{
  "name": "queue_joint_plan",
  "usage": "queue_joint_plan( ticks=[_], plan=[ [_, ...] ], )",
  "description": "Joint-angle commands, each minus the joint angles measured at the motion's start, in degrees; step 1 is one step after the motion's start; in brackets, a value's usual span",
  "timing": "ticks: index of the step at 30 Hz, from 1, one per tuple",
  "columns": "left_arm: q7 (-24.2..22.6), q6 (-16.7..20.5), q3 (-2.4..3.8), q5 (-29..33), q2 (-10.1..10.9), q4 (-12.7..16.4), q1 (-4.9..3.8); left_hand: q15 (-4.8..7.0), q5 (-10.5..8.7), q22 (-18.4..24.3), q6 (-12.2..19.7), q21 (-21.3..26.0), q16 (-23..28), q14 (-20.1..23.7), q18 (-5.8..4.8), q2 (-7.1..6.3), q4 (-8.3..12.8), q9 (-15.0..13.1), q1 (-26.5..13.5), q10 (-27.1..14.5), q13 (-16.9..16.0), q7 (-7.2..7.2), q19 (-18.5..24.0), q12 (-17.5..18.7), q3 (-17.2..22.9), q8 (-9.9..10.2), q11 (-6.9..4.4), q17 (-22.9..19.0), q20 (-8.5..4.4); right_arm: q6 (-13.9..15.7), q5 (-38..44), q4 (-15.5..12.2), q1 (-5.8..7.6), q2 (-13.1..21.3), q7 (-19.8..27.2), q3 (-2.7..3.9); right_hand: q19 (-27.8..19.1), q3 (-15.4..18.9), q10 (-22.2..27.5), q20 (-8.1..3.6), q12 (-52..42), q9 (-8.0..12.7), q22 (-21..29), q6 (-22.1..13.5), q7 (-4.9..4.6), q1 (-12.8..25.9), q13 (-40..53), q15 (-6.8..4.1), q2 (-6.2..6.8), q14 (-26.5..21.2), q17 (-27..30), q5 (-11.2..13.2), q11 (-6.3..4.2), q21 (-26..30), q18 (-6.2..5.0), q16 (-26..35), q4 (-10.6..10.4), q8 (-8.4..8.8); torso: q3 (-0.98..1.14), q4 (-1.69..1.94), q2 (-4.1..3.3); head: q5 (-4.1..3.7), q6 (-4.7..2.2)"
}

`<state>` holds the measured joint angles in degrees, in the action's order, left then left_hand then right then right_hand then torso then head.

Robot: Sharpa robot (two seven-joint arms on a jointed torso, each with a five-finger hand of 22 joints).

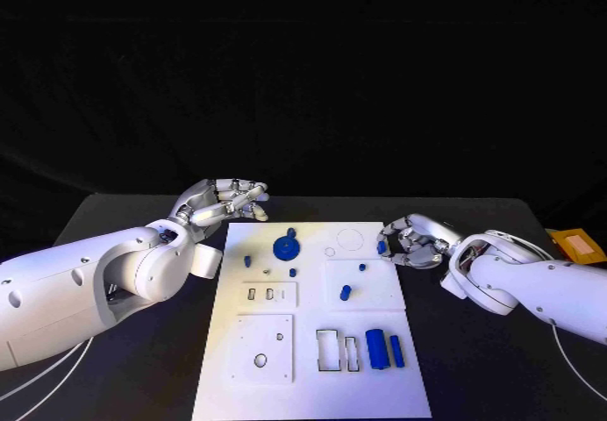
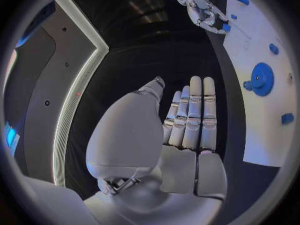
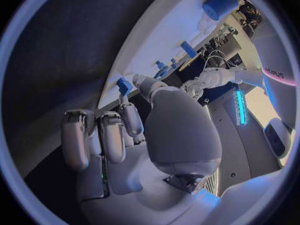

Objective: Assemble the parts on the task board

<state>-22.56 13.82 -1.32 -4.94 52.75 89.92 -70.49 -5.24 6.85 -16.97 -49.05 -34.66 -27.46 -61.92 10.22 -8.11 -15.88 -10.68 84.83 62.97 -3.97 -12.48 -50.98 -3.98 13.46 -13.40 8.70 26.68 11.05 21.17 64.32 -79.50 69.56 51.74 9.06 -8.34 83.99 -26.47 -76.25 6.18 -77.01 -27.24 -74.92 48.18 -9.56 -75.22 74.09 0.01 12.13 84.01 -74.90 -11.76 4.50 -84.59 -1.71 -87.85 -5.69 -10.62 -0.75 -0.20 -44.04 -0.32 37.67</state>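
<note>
The white task board (image 1: 317, 386) lies in the middle of the black table. On it are a blue gear (image 1: 287, 247), a thick blue cylinder (image 1: 375, 348), a slim blue bar (image 1: 396, 351) and several small blue pegs. My right hand (image 1: 415, 241) hovers at the board's right edge and pinches a small blue part (image 1: 381, 247) between thumb and a finger; the right wrist view shows that part (image 3: 124, 86) at the fingertips. My left hand (image 1: 228, 200) is raised beyond the board's far left corner. Its fingers (image 2: 194, 115) are partly bent and hold nothing.
A yellow-orange tag (image 1: 575, 243) lies at the table's right edge. Thin cables (image 1: 45, 377) trail at the near left. Rectangular slots (image 1: 337, 349) and a round hole (image 1: 260, 360) open in the board's near half.
</note>
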Motion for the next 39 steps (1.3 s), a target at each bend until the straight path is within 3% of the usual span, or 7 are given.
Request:
queue_joint_plan(
  ticks=[1,8,15,18,31,35,39],
  plan=[
    [-0.4,-1.04,0.04,-0.16,-0.05,0.14,-0.01,0.05,-0.26,-0.08,0.26,-0.22,0.21,0.49,-0.02,-0.11,-0.06,-0.05,0.3,-0.28,-0.03,0.19,0.48,0.17,0.27,0.25,0.07,0.05,0.02,0.08,1.27,0.37,-0.12,-0.33,-0.76,-0.01,1.38,-0.12,-0.35,0.5,-0.32,-0.13,-9.93,0.57,0.03,-0.09,0.15,0.56,-0.36,4.74,-9.69,0.01,0.19,-0.23,0.01,-0.14,0.34,-0.33,0.01,0.08,0.0,-0.06,-0.03],
    [-0.39,-1.04,0.04,-0.16,0.0,0.13,-0.01,0.05,-0.26,-0.08,0.26,-0.22,0.21,0.49,-0.02,-0.11,-0.06,-0.05,0.3,-0.28,-0.03,0.19,0.48,0.17,0.27,0.25,0.07,0.05,0.02,0.49,1.43,0.74,-0.25,-0.9,-0.98,0.0,1.54,-0.42,-0.76,0.49,-0.69,-0.39,-10.11,1.88,0.19,-0.11,0.57,0.48,-0.85,4.76,-9.81,0.16,0.07,-0.37,0.05,-0.19,0.39,-0.81,0.06,0.01,-0.03,0.21,0.07],
    [-0.36,-1.06,0.04,-0.16,0.0,0.14,-0.01,0.02,-0.26,-0.1,0.28,-0.25,0.25,0.57,-0.01,-0.12,-0.08,-0.06,0.3,-0.32,-0.03,0.17,0.61,0.19,0.31,0.28,0.09,0.13,0.06,1.75,1.3,1.02,-0.29,-1.29,-1.04,0.0,1.8,-1.25,-1.22,0.27,-1.05,-0.82,-10.42,3.75,0.69,-0.23,1.0,0.16,-2.4,4.8,-9.95,0.44,-0.36,-0.63,0.13,-0.24,0.33,-1.63,0.05,0.03,-0.04,0.22,0.1],
    [-0.34,-1.07,0.04,-0.16,0.01,0.15,-0.01,0.02,-0.26,-0.1,0.28,-0.25,0.25,0.57,-0.01,-0.12,-0.08,-0.06,0.3,-0.32,-0.03,0.17,0.61,0.19,0.31,0.28,0.09,0.13,0.06,2.48,1.18,1.12,-0.3,-1.36,-1.05,0.0,1.93,-2.38,-1.53,-0.07,-1.26,-1.17,-10.57,4.68,1.2,-0.79,1.3,-0.23,-3.85,4.82,-10.0,3.42,-0.82,-0.73,0.17,-0.26,0.73,-2.2,0.06,0.02,-0.04,0.33,0.14],
    [-0.27,-1.06,0.04,-0.16,0.06,0.09,-0.01,0.02,-0.26,-0.1,0.28,-0.25,0.25,0.57,-0.01,-0.12,-0.08,-0.06,0.3,-0.32,-0.03,0.17,0.61,0.19,0.31,0.28,0.09,0.13,0.06,5.8,1.07,1.03,-0.32,-1.34,-0.69,0.01,2.41,-4.59,-2.11,-0.77,-1.53,-2.49,-11.15,6.24,2.05,-1.63,1.82,-0.94,-6.17,4.91,-10.36,5.91,-1.58,-1.21,0.34,-0.37,2.27,-4.16,0.09,0.02,0.02,0.53,0.26],
    [-0.23,-1.11,0.04,-0.16,0.08,0.06,-0.01,0.0,-0.26,-0.12,0.28,-0.28,0.28,0.64,-0.01,-0.1,-0.11,-0.07,0.27,-0.34,-0.02,0.15,0.72,0.2,0.35,0.31,0.11,0.2,0.09,6.7,1.24,-0.42,-0.29,-1.08,-1.16,0.04,2.63,-4.65,-2.11,-0.8,-1.51,-2.54,-11.4,6.1,1.97,-1.51,1.81,-0.94,-6.15,4.93,-10.45,6.09,-1.55,-1.47,0.43,-0.4,2.32,-4.18,0.06,-0.08,0.1,0.72,0.29],
    [-0.11,-1.15,0.04,-0.16,0.08,-0.01,-0.01,0.0,-0.26,-0.12,0.28,-0.28,0.28,0.64,-0.01,-0.1,-0.11,-0.07,0.27,-0.34,-0.02,0.15,0.72,0.2,0.35,0.31,0.11,0.2,0.09,7.71,1.46,-4.31,0.23,-0.48,-4.18,0.08,2.76,-4.67,-1.65,-0.8,-1.01,-2.67,-11.54,6.0,1.85,-0.95,1.26,-0.88,-6.24,4.95,-10.51,6.32,-1.43,-1.61,0.48,-0.42,2.12,-4.31,-0.02,-0.15,0.26,0.9,0.41]
  ],
)
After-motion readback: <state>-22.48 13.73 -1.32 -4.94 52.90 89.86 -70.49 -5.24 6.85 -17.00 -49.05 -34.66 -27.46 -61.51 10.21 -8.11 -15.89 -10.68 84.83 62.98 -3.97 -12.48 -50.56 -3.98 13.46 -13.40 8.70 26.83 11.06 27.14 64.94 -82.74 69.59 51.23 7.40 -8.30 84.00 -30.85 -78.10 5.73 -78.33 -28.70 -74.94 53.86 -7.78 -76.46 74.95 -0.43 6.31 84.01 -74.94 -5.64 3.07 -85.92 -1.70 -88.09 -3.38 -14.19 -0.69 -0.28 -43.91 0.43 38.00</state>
